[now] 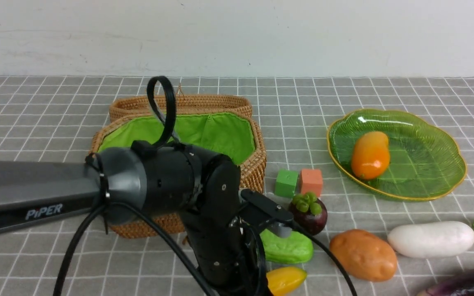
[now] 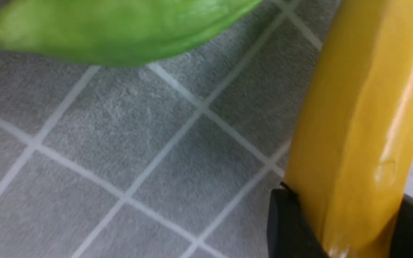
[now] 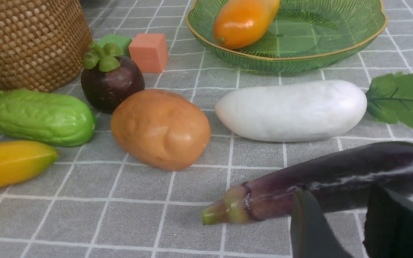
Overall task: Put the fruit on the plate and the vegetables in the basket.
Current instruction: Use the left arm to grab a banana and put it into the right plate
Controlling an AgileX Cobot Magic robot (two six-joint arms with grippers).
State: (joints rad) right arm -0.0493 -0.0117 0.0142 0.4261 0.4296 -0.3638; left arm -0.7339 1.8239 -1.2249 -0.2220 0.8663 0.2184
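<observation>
My left gripper (image 2: pixel 346 200) is shut on the yellow banana (image 2: pixel 364 107), one dark finger against each side, low over the cloth beside the green gourd (image 2: pixel 113 28). From the front, the left arm hides its jaws; only the banana's tip (image 1: pixel 284 279) shows. The mango (image 1: pixel 370 154) lies on the green plate (image 1: pixel 426 181). The mangosteen (image 1: pixel 309 211), potato (image 1: pixel 363 255), radish (image 1: pixel 430 239) and eggplant (image 1: pixel 467 283) lie on the cloth. The basket (image 1: pixel 253 164) stands open. My right gripper (image 3: pixel 337 195) is open just short of the eggplant (image 3: pixel 335 179), holding nothing.
A green cube (image 1: pixel 286 183) and an orange cube (image 1: pixel 311 181) sit between the basket and the plate. The basket's woven lid (image 1: pixel 179 105) leans behind it. The left arm and its cables cover the basket's front.
</observation>
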